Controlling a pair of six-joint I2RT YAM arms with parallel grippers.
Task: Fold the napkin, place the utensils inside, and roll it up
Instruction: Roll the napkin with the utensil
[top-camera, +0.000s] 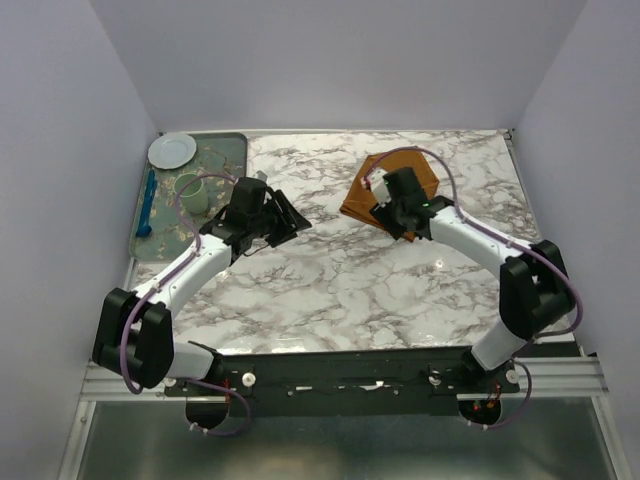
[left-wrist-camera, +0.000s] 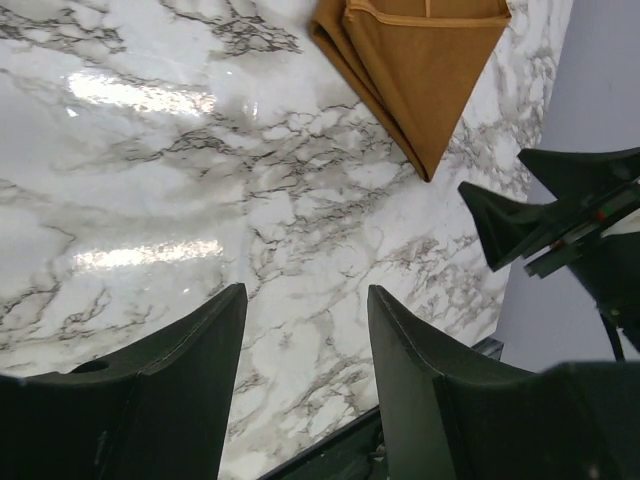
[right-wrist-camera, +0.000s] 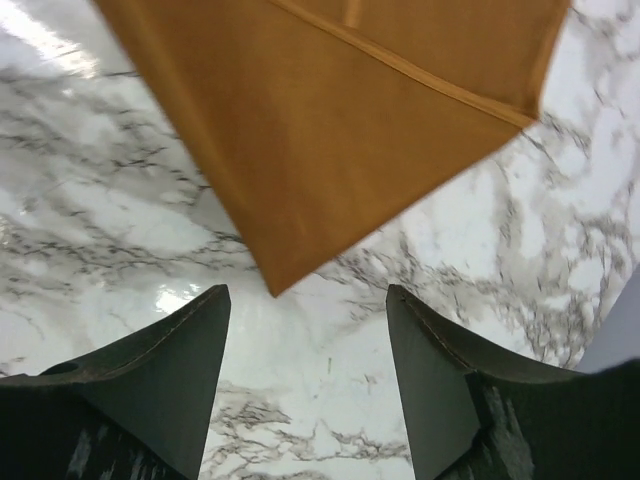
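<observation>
The rust-orange napkin (top-camera: 400, 170) lies folded at the back right of the marble table (top-camera: 330, 280). It also shows in the left wrist view (left-wrist-camera: 420, 70) and the right wrist view (right-wrist-camera: 340, 120). My right gripper (top-camera: 392, 212) hovers over the napkin's near part, open and empty, with one napkin corner just beyond its fingertips (right-wrist-camera: 308, 295). My left gripper (top-camera: 292, 212) is open and empty over bare marble, left of the napkin (left-wrist-camera: 305, 300). The right gripper's fingers (left-wrist-camera: 520, 210) show at the edge of the left wrist view. I cannot make out the copper fork.
A green tray (top-camera: 232, 142) stands at the back left with a white plate (top-camera: 172, 150), a pale green cup (top-camera: 191, 193) and a blue utensil (top-camera: 148, 203). White walls close in the back and both sides.
</observation>
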